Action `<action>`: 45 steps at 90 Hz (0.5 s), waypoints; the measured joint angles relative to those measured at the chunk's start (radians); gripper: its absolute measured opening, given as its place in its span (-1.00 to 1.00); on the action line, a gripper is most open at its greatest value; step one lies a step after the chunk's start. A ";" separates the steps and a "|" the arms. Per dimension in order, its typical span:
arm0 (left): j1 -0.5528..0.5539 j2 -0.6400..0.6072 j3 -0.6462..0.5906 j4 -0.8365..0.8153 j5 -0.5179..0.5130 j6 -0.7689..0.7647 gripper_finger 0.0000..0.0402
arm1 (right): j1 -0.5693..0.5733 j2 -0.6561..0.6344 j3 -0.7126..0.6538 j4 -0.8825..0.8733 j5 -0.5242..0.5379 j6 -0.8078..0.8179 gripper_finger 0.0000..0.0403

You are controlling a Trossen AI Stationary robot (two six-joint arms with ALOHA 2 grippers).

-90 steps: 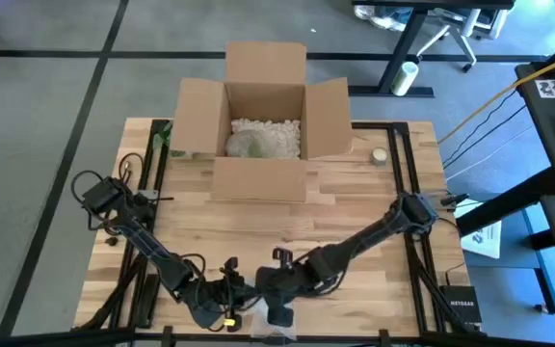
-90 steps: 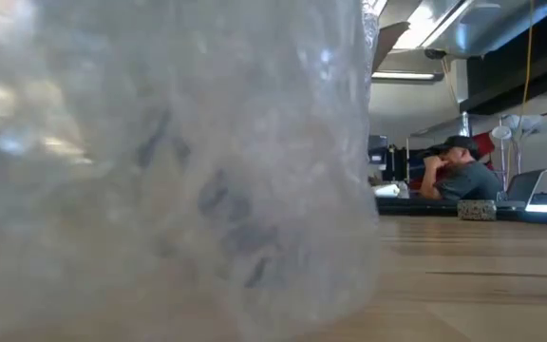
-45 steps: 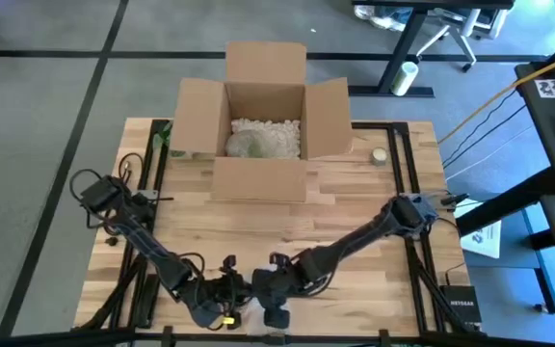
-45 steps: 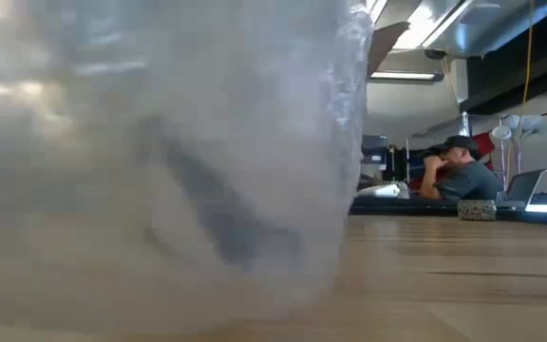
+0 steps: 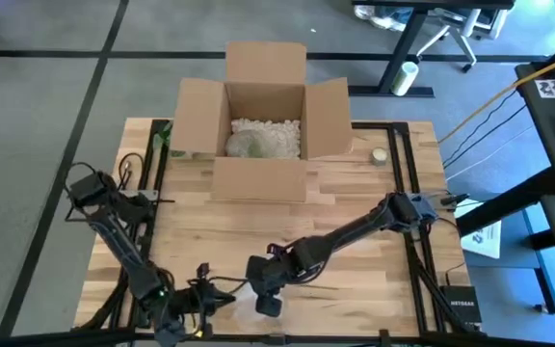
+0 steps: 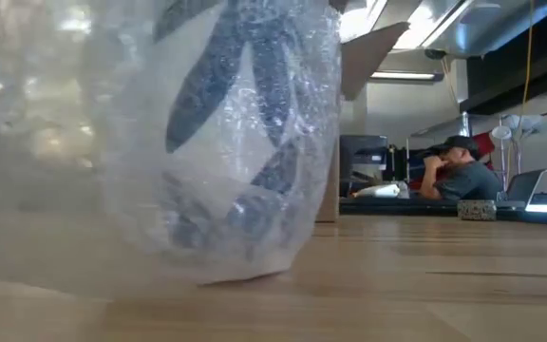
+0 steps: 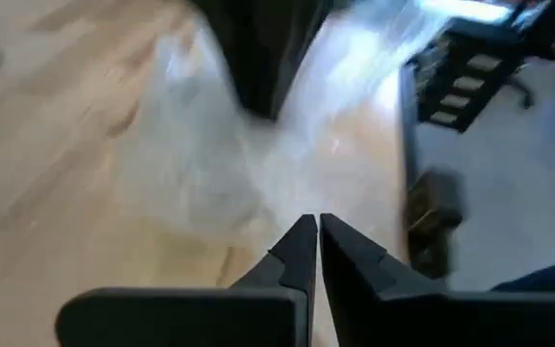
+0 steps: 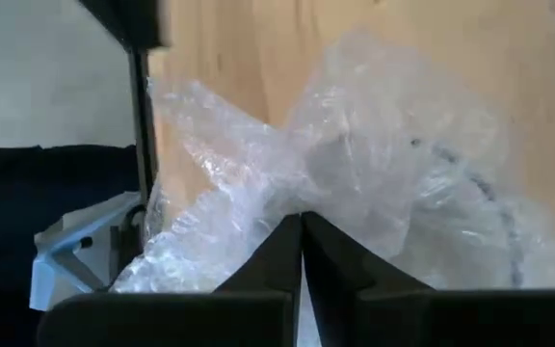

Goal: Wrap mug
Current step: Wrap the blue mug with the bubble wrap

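From above, the wrapping is under way at the near edge of the table [image 5: 355,207]. The right gripper [image 5: 266,301] sits over the bubble wrap [image 5: 249,299], while the left gripper [image 5: 186,310] has pulled back toward the near left corner since a second ago, when both crowded together. The open box [image 5: 266,135] waits at the far side.

At table height, the mug [image 6: 226,142] shows through the wrap, dark leaf-like marks on white, standing on the wood. It reads far clearer than half a second ago.

From the left wrist, the fingers [image 7: 297,253] are pressed together and hold nothing; the wrap lies just ahead.

From the right wrist, the fingers [image 8: 282,253] are closed, apparently pinching a fold of wrap.

Next move, by my judgement: draw the loose wrap over and tuck it, without tipping the mug.
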 joint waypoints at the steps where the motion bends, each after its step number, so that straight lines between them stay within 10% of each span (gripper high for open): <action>1: 0.000 0.003 -0.002 0.000 0.000 -0.010 -1.00 | -0.002 0.004 0.001 0.000 -0.002 0.000 -1.00; 45: 0.019 0.057 -0.012 0.006 0.071 -0.080 -1.00 | -0.055 0.094 0.004 -0.013 -0.145 -0.050 -1.00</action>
